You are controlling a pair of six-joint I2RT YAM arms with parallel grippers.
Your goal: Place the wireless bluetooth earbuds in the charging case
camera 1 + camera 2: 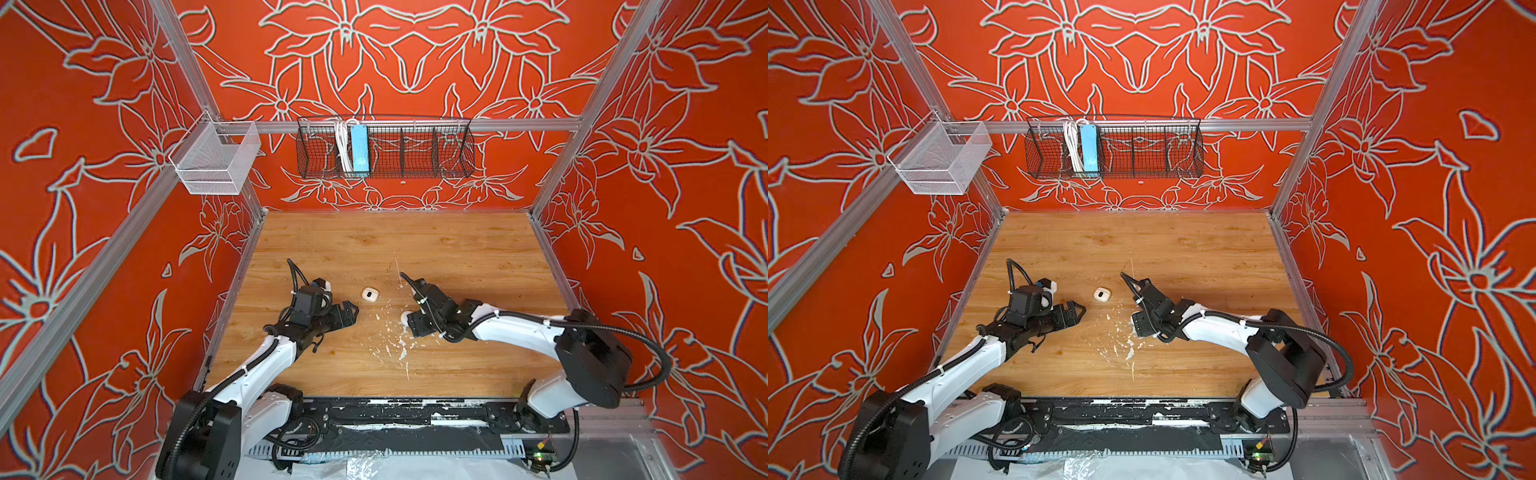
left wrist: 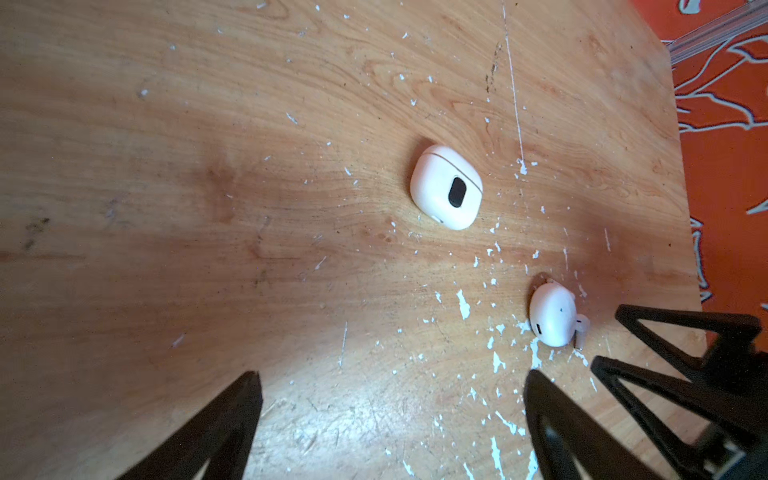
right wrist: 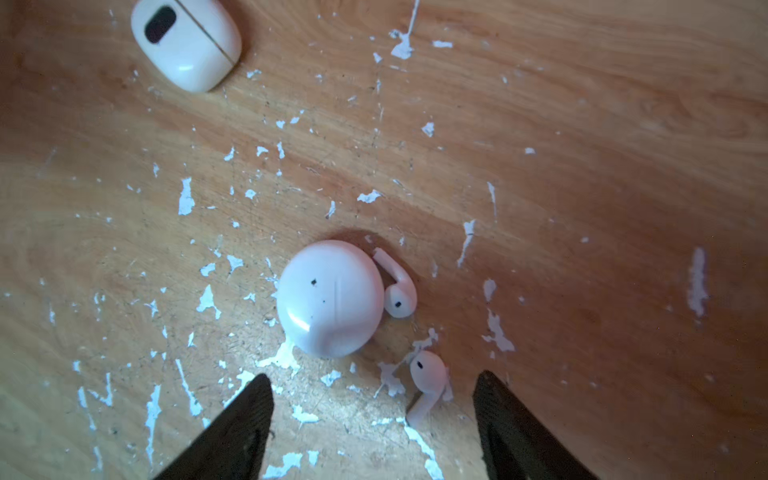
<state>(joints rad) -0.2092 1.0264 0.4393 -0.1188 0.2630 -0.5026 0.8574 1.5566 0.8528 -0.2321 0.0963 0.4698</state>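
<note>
One earbud (image 3: 400,293) sits right beside the case (image 3: 330,297) mid-frame; another earbud (image 3: 428,380) lies lower right. Tiny, light, slippery, I think: pinch the stem. Right gripper (image 3: 372,376) and left gripper (image 2: 392,374) stand wide apart, empty.

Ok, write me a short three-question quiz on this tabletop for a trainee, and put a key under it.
1. Fill in: the left gripper and the right gripper both have their jaws ___.
2. True or false: the round white plastic disc-shaped case stands open.
3. The two small glossy white plastic earbuds lie:
A) inside the disc case
B) on the wooden table beside the disc case
C) between the left gripper's jaws

Key: 1 open; 2 false, it is shut; 3 B.
</note>
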